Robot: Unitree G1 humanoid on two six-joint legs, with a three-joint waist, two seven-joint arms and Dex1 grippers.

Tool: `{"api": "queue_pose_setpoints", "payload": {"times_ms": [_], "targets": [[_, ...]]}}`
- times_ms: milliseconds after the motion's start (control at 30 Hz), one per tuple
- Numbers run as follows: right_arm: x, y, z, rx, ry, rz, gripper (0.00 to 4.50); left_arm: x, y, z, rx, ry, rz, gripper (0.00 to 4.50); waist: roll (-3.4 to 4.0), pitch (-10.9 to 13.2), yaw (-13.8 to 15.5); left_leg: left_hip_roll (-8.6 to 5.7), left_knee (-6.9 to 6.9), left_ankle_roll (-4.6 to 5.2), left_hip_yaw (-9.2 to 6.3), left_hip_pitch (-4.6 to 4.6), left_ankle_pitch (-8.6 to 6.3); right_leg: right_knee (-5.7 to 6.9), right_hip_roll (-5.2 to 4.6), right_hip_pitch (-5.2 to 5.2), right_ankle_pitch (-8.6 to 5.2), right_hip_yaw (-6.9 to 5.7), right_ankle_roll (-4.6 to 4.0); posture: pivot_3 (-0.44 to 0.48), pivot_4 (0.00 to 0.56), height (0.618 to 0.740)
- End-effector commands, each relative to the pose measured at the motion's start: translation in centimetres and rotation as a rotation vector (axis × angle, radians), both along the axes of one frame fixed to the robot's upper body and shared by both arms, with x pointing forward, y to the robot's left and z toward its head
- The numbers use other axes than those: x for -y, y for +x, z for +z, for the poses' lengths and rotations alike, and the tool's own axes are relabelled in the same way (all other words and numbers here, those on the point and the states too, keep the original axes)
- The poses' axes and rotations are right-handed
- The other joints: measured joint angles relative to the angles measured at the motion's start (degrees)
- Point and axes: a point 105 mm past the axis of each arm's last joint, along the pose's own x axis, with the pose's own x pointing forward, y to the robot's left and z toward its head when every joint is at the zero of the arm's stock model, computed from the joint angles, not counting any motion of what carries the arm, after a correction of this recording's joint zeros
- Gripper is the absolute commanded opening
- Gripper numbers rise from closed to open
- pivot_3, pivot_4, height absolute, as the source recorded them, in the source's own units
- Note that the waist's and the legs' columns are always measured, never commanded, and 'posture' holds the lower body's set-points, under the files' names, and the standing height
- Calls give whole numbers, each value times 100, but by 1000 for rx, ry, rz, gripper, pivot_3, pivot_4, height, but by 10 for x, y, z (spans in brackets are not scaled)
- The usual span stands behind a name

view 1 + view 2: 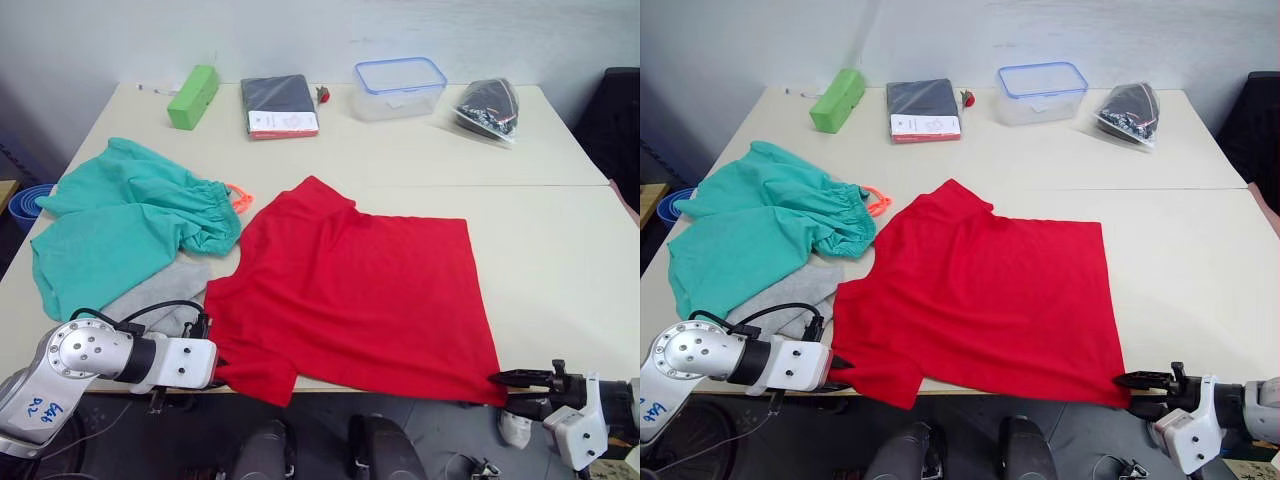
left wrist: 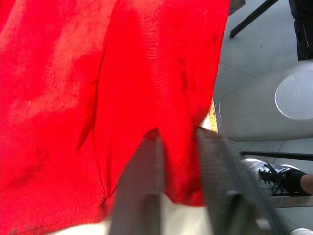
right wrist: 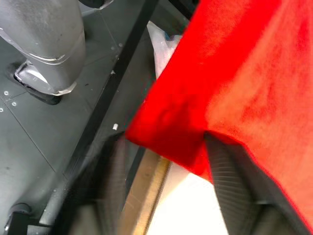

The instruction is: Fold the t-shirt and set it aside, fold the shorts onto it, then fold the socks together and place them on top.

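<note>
The t-shirt (image 1: pixel 350 300), bright red, lies spread flat in the lower middle of the frame on a pale surface (image 1: pixel 560 250), its near hem running along the bottom edge of that surface and slightly overhanging it. Its long axis runs from lower left to lower right along this hem, between the two arms.

The left gripper (image 1: pixel 838 362) sits at the lower left corner of the shirt; in the left wrist view its jaws stand a little apart with a fold of red cloth between them, so they appear to be gripping the shirt. The right gripper (image 1: pixel 510 380) reaches the lower right corner of the hem. In the right wrist view its jaws stand half open on either side of the red corner, closing on it.

Each arm is nearest its own corner, so the coming fold probably turns on lifting this near hem away from the robot, toward the top of the frame.

Counted: one red t-shirt; one pair of teal-green shorts (image 1: pixel 120 230), at the left of the frame, touching the shirt's sleeve; the grey socks (image 1: pixel 160 295), fairly flat, tucked between shorts and shirt, too covered to count singly.
</note>
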Motion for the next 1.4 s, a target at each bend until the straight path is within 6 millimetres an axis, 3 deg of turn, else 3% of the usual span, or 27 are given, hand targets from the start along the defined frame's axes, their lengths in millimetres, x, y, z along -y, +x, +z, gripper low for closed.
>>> {"api": "queue_pose_setpoints", "payload": {"times_ms": [33, 100, 367, 667, 900, 1100, 1300, 1400], "targets": [[-5, -5, 7, 3, 30, 27, 730, -3, 1, 0, 6, -2, 8, 0, 1, 0, 1, 1, 0, 0, 0, 1, 0, 1, 0, 0, -1, 0, -1, 0, 150, 740], [-7, -7, 12, -13, 58, 14, 18, -4, 1, -1, 1, -7, 15, 0, 3, -2, 3, 1, -1, 0, 0, 1, 0, 1, 0, 0, -1, 0, -1, 0, 150, 740], [-22, -14, 27, -261, 213, -133, 18, -4, 2, 0, -52, -92, 75, 0, 13, -8, 13, 3, -1, 8, -4, 5, 1, 4, 0, 3, 0, 1, -1, 0, 150, 740], [-35, -9, 49, -553, 405, -294, 18, 0, 0, 25, -165, -209, 138, 0, 12, -7, 22, 4, -1, 30, -8, 1, -11, 2, -1, 3, 0, -1, 0, 0, 150, 740], [-23, 17, 68, -777, 619, -502, 18, -1, 29, 50, -156, -362, 280, 0, 12, -7, 22, 4, -1, 32, -11, 0, -11, 3, -2, 1, 1, -2, -1, 0, 150, 740], [-23, 33, 72, -977, 746, -604, 18, 4, 59, 61, -214, -500, 412, 0, 13, -7, 23, 2, 0, 19, -13, -8, -6, 2, -2, -4, 2, -8, 1, 0, 150, 740], [-22, 61, 73, -1078, 891, -715, 18, 13, 95, 59, -262, -548, 535, 0, 11, -7, 25, -3, 13, 14, -12, -23, -1, 4, -2, -9, 8, -12, 12, 0, 150, 740], [-14, 73, 62, -1097, 912, -807, 18, 13, 107, 45, -270, -499, 571, 0, 11, -7, 19, -6, 20, 16, -12, -29, 0, 6, -2, -12, 11, -13, 18, 0, 150, 740]]}}
